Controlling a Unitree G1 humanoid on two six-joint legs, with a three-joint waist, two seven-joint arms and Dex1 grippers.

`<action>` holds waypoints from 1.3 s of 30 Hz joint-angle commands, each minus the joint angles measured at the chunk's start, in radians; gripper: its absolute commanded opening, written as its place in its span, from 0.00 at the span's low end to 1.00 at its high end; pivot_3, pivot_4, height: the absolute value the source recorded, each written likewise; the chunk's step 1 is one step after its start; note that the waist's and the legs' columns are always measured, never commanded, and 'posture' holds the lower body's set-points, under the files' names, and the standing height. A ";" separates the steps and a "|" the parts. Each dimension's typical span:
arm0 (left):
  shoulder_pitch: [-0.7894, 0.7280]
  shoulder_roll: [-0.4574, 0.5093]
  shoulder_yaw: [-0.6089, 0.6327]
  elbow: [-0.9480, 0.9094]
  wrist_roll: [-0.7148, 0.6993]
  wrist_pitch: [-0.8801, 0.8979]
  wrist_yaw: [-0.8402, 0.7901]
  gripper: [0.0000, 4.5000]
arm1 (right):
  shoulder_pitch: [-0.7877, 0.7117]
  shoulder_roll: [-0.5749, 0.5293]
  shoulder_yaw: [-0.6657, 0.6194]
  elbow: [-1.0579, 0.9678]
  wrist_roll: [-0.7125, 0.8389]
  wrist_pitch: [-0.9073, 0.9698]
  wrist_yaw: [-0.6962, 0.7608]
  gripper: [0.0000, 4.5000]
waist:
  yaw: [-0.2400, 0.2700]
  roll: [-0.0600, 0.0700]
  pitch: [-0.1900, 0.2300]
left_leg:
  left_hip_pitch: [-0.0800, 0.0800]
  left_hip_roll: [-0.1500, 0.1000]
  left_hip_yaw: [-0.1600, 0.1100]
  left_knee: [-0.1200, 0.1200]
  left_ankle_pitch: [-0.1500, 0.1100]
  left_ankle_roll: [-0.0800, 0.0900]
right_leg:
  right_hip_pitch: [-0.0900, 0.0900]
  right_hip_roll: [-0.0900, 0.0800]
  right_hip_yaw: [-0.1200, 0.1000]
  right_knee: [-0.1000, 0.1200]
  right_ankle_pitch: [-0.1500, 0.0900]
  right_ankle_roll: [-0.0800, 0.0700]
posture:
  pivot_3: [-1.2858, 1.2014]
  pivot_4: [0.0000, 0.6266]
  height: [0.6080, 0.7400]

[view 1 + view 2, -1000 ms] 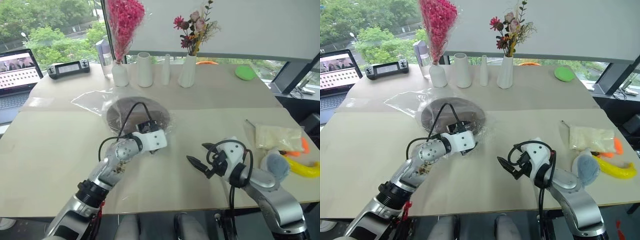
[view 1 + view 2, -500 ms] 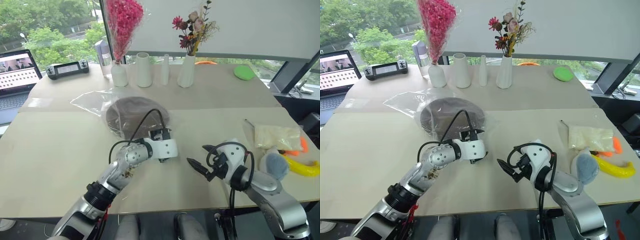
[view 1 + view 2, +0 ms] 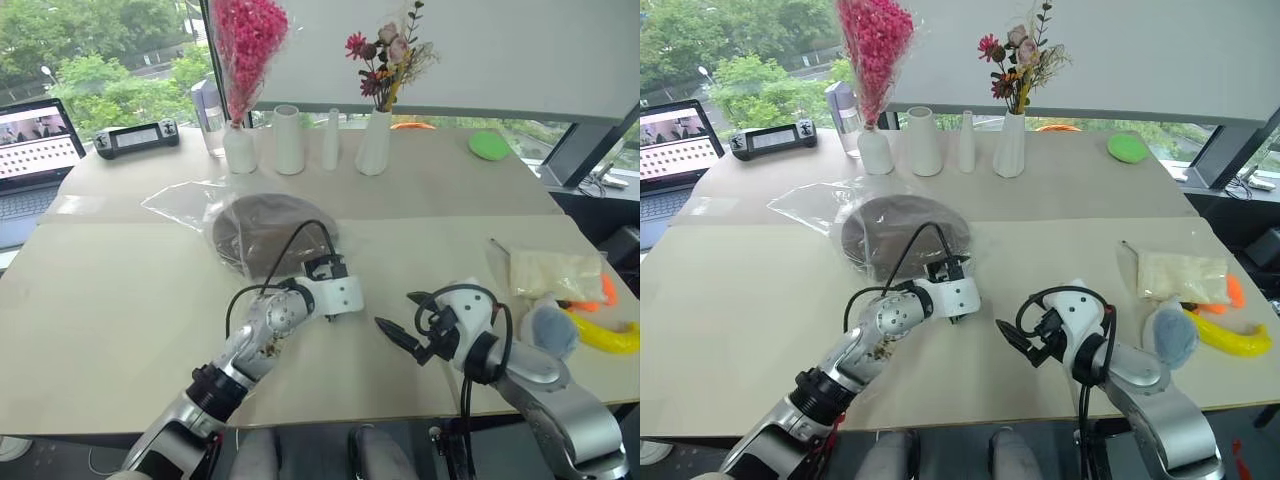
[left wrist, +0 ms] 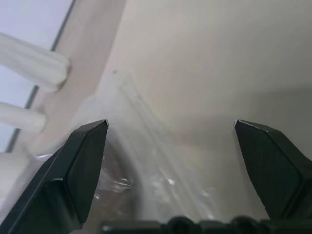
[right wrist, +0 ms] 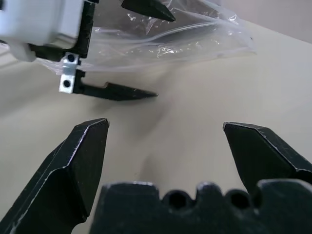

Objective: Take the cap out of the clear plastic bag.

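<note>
cap (image 3: 268, 226): inside clear plastic bag (image 3: 190, 203) on worktop (image 3: 100, 290), not yet out | left end effector (image 3: 334, 273): spread empty at bag's near edge | right end effector (image 3: 396, 322): spread empty, apart | judged: grasp and extraction remain

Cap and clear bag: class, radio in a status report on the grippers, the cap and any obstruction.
Left gripper open at the clear plastic bag's near edge. Right gripper open, holding nothing. Cap inside bag. Nothing in the way.
</note>
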 commanded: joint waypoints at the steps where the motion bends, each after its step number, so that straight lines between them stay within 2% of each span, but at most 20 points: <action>1: -0.019 -0.002 0.006 0.027 0.042 0.003 0.055 0.99 | -0.002 -0.012 -0.029 -0.047 0.016 0.009 -0.003 1.00 | -0.001 0.000 0.000 | 0.000 0.000 0.000 0.000 0.000 0.000 | 0.000 0.000 0.000 0.000 0.000 0.000 | 0.52 0.24 1.00; 16: -0.016 0.055 0.105 0.028 0.052 0.035 0.130 0.99 | -0.033 0.011 0.013 -0.012 -0.001 -0.015 -0.011 1.00 | -0.003 0.000 0.000 | 0.000 0.000 0.000 -0.001 0.000 0.000 | -0.001 0.000 0.000 0.000 0.000 0.000 | 0.52 0.24 1.00; 31: -0.094 0.140 0.185 0.116 0.040 -0.036 0.219 0.99 | -0.064 0.044 0.060 0.038 -0.024 -0.058 -0.011 1.00 | -0.001 0.000 0.000 | -0.001 0.000 0.000 -0.001 0.000 0.000 | -0.001 0.000 0.000 -0.001 0.000 0.000 | 0.52 0.24 1.00; 34: -0.090 0.139 0.199 0.104 0.021 -0.043 0.209 0.83 | -0.067 0.050 0.069 0.045 -0.031 -0.066 -0.011 1.00 | 0.000 0.000 0.000 | -0.001 0.000 0.000 -0.001 0.000 0.000 | -0.001 0.000 0.000 -0.001 0.000 0.001 | 0.52 0.24 1.00; 39: -0.097 0.135 0.207 0.066 0.015 -0.037 0.206 0.42 | -0.073 0.063 0.078 0.059 -0.039 -0.076 -0.007 1.00 | 0.001 0.000 0.000 | -0.002 0.000 0.000 -0.001 0.000 0.000 | -0.001 0.000 0.000 -0.001 0.002 0.003 | 0.52 0.24 1.00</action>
